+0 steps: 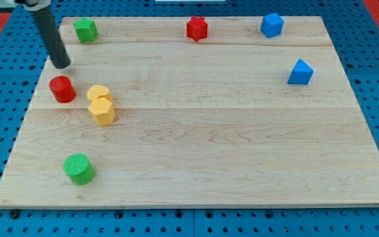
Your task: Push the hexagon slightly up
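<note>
Rod only on this arm, no claw fitted, so there is no open or closed state to record; my tip (pixel 62 65) rests on the board (pixel 242 151) near the view's top left, just above the red cylinder (pixel 62 89). The yellow hexagon (pixel 102 110) lies right of that cylinder, touching a second yellow block (pixel 99 93) directly above it, shape unclear. Risk, as I judge it: an upward push would drive the hexagon into this neighbour and move both; and the tip must travel round to the hexagon's lower side, where it could clip the red cylinder. Count: two yellow, two red (cylinder, star (pixel 197 28)), two green (cylinder (pixel 79 168), block (pixel 85 29) at top left), two blue (cube (pixel 272 25), wedge-like block (pixel 300 72)).
</note>
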